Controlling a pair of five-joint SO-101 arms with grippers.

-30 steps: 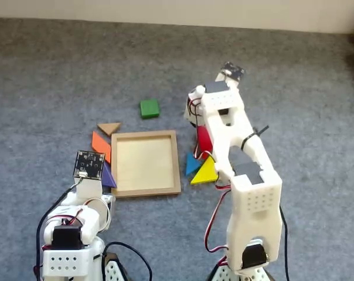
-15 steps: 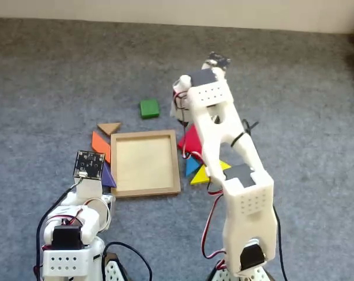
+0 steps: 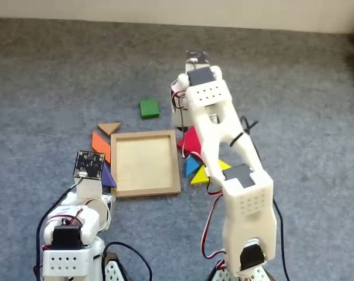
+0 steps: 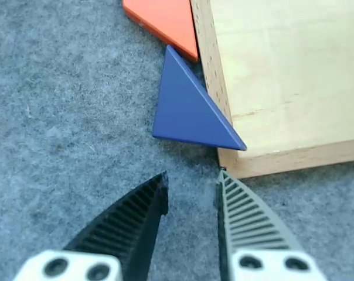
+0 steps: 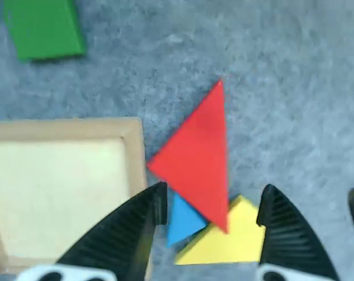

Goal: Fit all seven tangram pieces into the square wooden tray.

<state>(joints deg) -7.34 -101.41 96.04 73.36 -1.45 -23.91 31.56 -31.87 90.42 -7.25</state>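
Since the square wooden tray (image 3: 144, 135) lay empty at the middle of the high view, every piece sat loose on the carpet (image 3: 294, 88) around it. At lower left, the left gripper (image 4: 191, 175) hung partly open and empty just short of the dark blue triangle (image 4: 189, 111), which touched the tray's left rim. Right of the tray, the right gripper (image 5: 214, 196) stood wide astride the red triangle (image 5: 197, 146), seemingly lined up to lift it from beside the light blue triangle (image 5: 180, 219) and yellow triangle (image 5: 224, 243).

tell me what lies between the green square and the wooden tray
Nothing: just bare grey carpet between the green square and the wooden tray, as the high view shows.
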